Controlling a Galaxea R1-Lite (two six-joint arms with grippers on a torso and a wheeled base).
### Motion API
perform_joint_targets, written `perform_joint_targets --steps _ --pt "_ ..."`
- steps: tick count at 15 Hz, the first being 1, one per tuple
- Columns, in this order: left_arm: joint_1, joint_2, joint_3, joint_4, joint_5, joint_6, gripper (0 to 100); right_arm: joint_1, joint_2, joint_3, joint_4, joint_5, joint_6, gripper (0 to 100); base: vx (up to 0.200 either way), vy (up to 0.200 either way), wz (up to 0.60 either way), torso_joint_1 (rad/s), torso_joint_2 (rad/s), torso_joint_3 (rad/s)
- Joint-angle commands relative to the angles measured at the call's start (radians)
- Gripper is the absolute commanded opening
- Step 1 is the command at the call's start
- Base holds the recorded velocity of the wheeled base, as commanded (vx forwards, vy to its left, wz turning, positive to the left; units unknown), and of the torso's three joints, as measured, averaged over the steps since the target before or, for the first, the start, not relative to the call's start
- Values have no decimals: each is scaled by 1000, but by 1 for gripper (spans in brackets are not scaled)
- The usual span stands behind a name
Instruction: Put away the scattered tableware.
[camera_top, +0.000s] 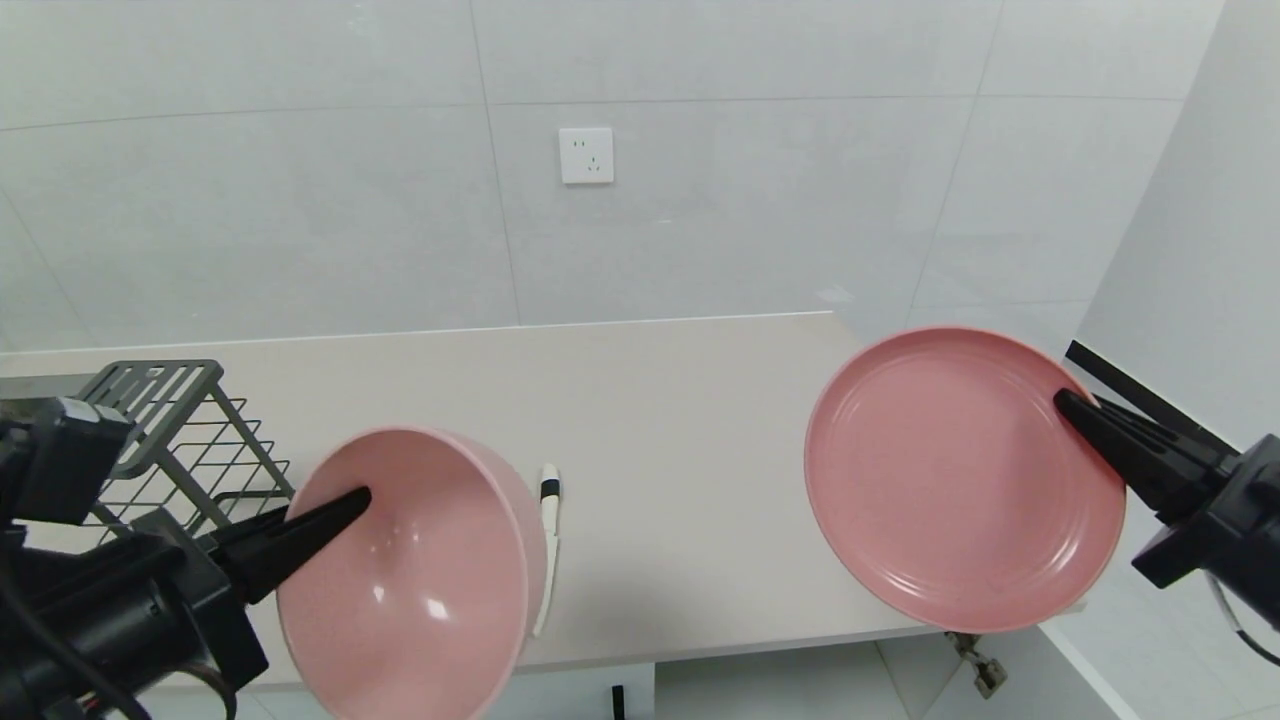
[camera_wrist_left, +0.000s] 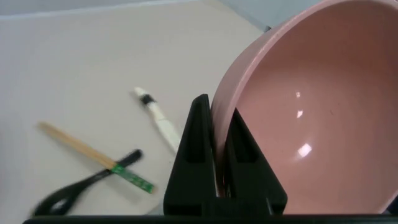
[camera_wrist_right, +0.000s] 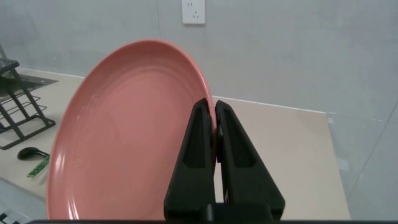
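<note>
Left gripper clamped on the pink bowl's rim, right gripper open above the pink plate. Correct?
Wrong on the right gripper: it is shut on the rim of the plate, holding it tilted, as the right wrist view shows. The left gripper does clamp the rim of the bowl.

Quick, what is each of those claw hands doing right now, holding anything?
Left gripper: shut on the rim of the deep glossy pink bowl.
Right gripper: shut on the rim of the flat round pink plate.
</note>
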Motion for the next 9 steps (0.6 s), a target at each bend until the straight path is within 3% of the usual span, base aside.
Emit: perform_joint_targets --steps 1,2,5,9 --pt "61 31 7 -32 5 32 0 2 15 -8 -1 -1 -1 0 0 0 0 0 0 0" --pt "104 40 23 -64 5 58 0 5 21 -21 -1 -1 -3 0 0 0 0 0 0 0" --pt "140 83 24 -73 5 59 0 5 20 -32 -1 -1 -4 0 0 0 0 0 0 0" --pt "142 83 60 -197 5 62 0 7 23 -32 -1 -1 -4 0 -200 0 0 7 4 -2"
